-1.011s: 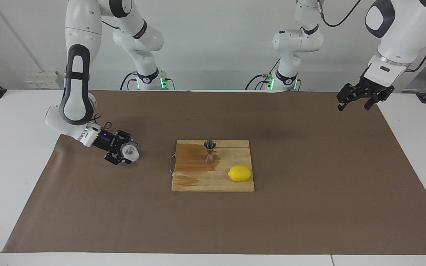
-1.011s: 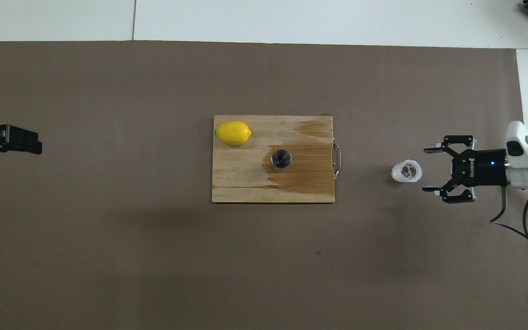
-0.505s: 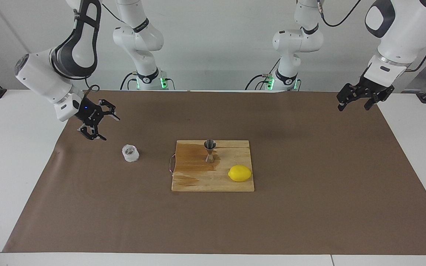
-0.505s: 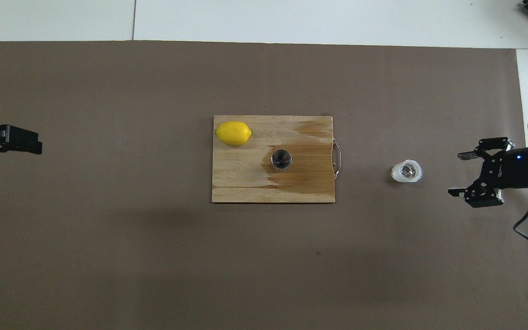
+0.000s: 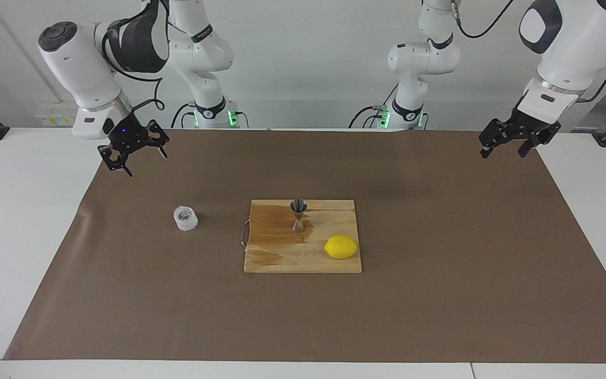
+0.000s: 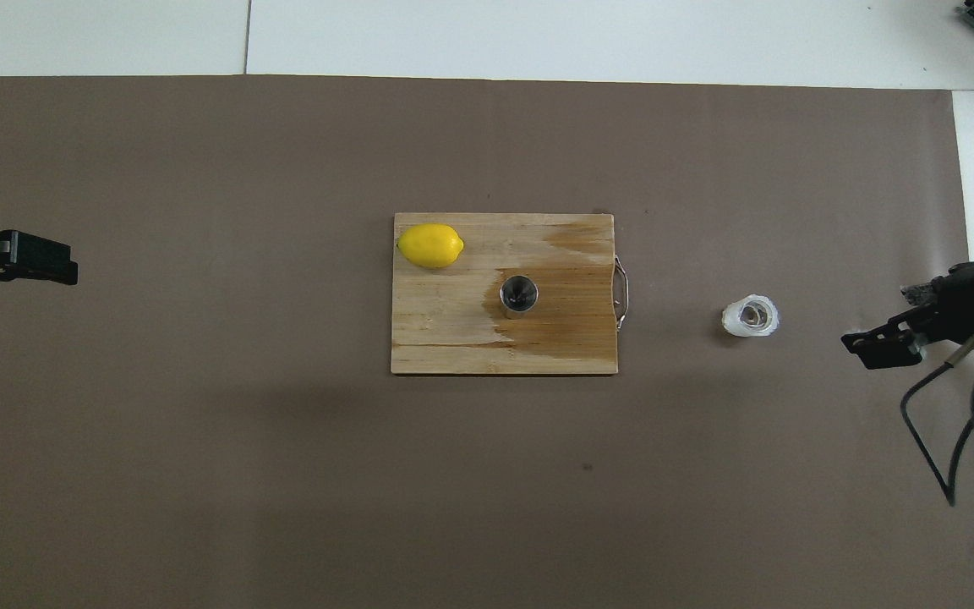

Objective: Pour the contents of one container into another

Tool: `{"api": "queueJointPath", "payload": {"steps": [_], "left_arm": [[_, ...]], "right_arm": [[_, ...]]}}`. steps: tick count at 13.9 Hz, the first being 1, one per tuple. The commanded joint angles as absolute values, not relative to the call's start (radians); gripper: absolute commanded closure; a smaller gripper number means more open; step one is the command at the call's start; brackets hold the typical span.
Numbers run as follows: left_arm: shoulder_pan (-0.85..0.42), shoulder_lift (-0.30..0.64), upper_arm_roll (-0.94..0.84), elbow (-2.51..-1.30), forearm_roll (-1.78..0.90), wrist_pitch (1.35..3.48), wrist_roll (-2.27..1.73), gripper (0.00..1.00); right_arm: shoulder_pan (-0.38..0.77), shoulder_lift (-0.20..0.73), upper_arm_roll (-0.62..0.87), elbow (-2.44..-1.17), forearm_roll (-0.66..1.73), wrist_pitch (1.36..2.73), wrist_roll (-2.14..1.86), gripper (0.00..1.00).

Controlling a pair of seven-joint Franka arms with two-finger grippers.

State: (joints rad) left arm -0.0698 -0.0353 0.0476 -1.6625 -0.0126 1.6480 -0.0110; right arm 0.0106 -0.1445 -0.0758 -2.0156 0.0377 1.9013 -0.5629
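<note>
The small clear faceted glass cup (image 5: 185, 218) stands upright on the brown mat, beside the cutting board toward the right arm's end; it also shows in the overhead view (image 6: 750, 317). The steel jigger (image 5: 298, 215) stands upright on the wooden board, seen from above as a round rim (image 6: 519, 295). My right gripper (image 5: 144, 162) is open and empty, raised over the mat's edge at its own end, well apart from the cup; it also shows in the overhead view (image 6: 876, 323). My left gripper (image 5: 503, 154) waits open and raised over the other end of the mat (image 6: 56, 264).
The wooden cutting board (image 5: 282, 260) lies mid-table with a dark wet patch and a metal handle toward the cup. A yellow lemon (image 5: 341, 247) lies on the board's corner farther from the robots (image 6: 429, 245). The brown mat (image 5: 440, 295) covers most of the table.
My right gripper drew back toward its own end and rose. The cup stays upright where it was. The left arm has not moved.
</note>
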Motion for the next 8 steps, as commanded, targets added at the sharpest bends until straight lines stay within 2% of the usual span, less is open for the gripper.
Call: {"api": "queueJointPath", "payload": {"steps": [1,3,5,8], "left_arm": [[-0.061,-0.037,0.046,-1.663,-0.025,1.638,-0.011,0.00],[-0.061,-0.035,0.046,-1.664,-0.025,1.638,-0.009,0.00],[-0.061,-0.035,0.046,-1.663,-0.023,1.638,-0.011,0.00],[-0.061,-0.035,0.046,-1.663,-0.025,1.638,-0.011,0.00]], "right_arm": [[0.093,-0.135,-0.072,-1.976,-0.072,1.870,-0.166,0.00],[0.118,-0.108,-0.064,-1.874,-0.061,1.760,-0.013,0.00],[0.126,-0.095,-0.064,-1.725,-0.049,1.590,0.053,0.00],[0.098,-0.074,-0.074,-1.525,0.001,1.383,0.058,0.00]]}}
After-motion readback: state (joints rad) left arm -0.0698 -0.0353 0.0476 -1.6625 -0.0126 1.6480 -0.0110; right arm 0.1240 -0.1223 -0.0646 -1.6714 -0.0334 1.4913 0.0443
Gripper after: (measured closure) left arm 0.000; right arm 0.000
